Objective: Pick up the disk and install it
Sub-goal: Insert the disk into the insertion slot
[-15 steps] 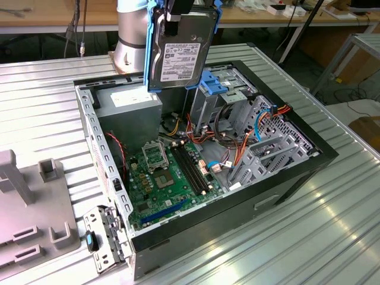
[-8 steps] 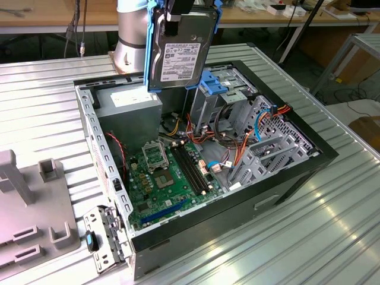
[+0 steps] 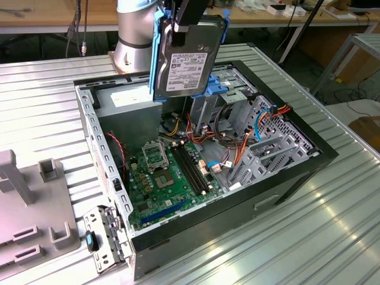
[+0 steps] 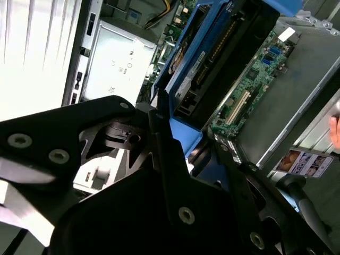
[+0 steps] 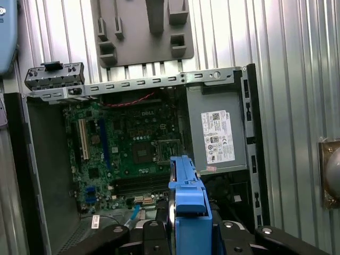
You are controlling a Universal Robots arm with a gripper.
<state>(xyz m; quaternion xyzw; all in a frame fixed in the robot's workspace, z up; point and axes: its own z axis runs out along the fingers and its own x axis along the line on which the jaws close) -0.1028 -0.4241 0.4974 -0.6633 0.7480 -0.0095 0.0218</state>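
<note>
The disk (image 3: 187,59), a dark hard drive with a white label in a bright blue carrier rail, hangs upright in the air above the back of the open computer case (image 3: 285,178). My gripper (image 3: 181,24) is shut on its top edge. In both wrist views the disk shows edge-on, as a blue frame (image 5: 188,194) and a blue-edged dark slab (image 4: 212,58), reaching out from between the black fingers (image 4: 159,133) over the green motherboard (image 5: 133,149).
Inside the case are the power supply (image 5: 218,133), orange and blue cables (image 3: 261,124) and a grey drive cage with a blue bracket (image 3: 224,88). A grey fixture (image 3: 29,208) stands at the exterior view's left on the ribbed metal table (image 3: 309,237). The arm's base (image 3: 133,35) rises behind the case.
</note>
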